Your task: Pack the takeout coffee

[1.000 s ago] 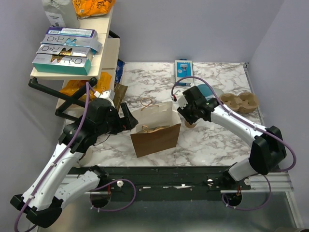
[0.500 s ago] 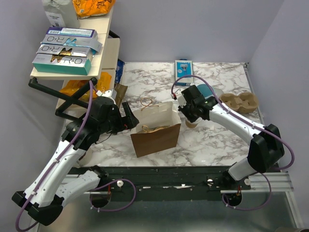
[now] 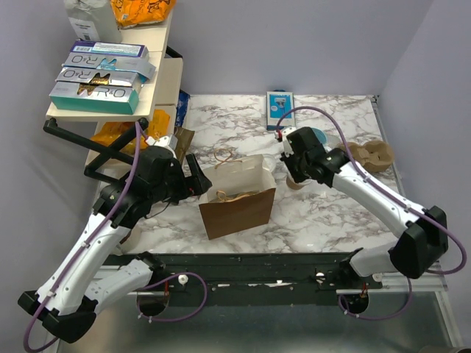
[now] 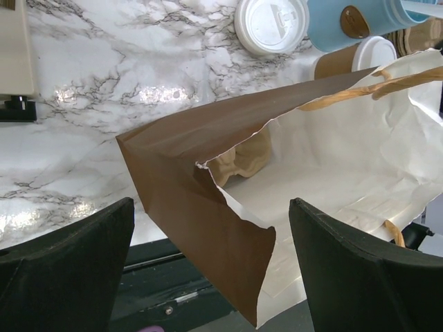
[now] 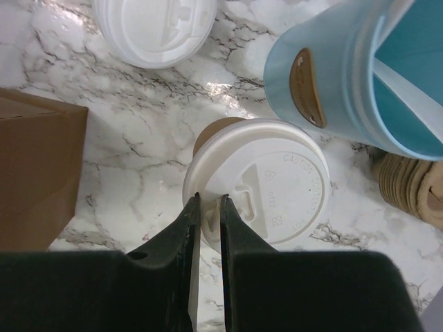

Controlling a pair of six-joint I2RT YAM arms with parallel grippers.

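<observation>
The coffee cup [image 3: 294, 182] hung tilted just off the bench [image 3: 331, 213], just right of the paper bag [image 3: 239, 202] and just near of the blue mug [image 5: 346, 76]. Its white lid [image 5: 259, 183] was seated on top. The right gripper [image 5: 210, 202] was closed to a thin slit, and appeared to pinch the lid's raised rim on the side toward the bag. The left gripper [image 4: 211, 263] was spread wide at the bag's left side, holding nothing, with the bag's mouth gaping toward it.

A pinch on the lid alone looked risky, since the lid could pop off or the cup could swing. The lift should probably go straight up and slowly, to clear the mug beside it. The cup should then travel left, level, over the bag's right wall. It should go down upright beside the tan pulp piece [image 4: 242, 155] already inside. The left gripper could steady the bag's torn edge so the opening did not fold shut. A spare lid [image 5: 156, 28] lay farther off and needed no touching.
</observation>
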